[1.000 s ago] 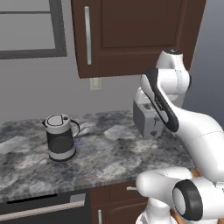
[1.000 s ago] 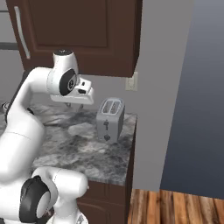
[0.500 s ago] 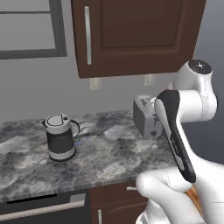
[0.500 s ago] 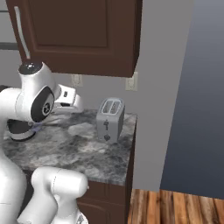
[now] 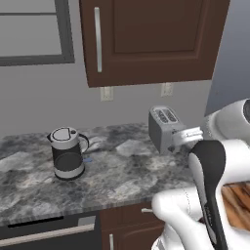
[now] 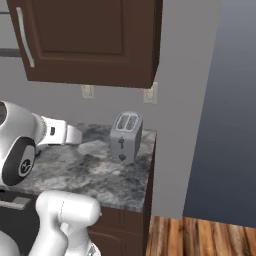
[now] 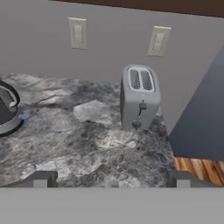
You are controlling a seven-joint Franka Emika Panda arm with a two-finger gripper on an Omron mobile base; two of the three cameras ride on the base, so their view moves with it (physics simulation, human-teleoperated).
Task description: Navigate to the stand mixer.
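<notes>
Since half a second ago my arm has folded lower and further back toward the base, its big joint sinking toward the edge of both base views, while the kitchen around it sits as it did, so the base has hardly shifted. From the hand view my gripper (image 7: 111, 179) hangs above the marbled grey counter (image 7: 87, 144) with its two dark fingertips (image 7: 43, 178) set wide apart and nothing between them. Straight ahead of it, a touch to the right, a grey two-slot toaster (image 7: 139, 98) stands upright near the end of the counter, well apart from the fingers. Far off to the gripper's left a black-and-white kettle (image 7: 6, 109) sits on the same counter, cut by the frame edge. Beyond the toaster, on the grey wall, are two pale outlets: the left outlet (image 7: 78, 33) further left, the right outlet (image 7: 158, 40) above the toaster. To the gripper's right, past the counter's end, a strip of wooden floor (image 7: 197, 168) shows below a blue-grey wall. In the left base view the hand reaches out just in front of the toaster, and a dark brown cabinet (image 5: 146, 39) hangs above. Where the stand mixer stands I cannot tell from here; what lies ahead of the gripper is the toaster and the kettle.
</notes>
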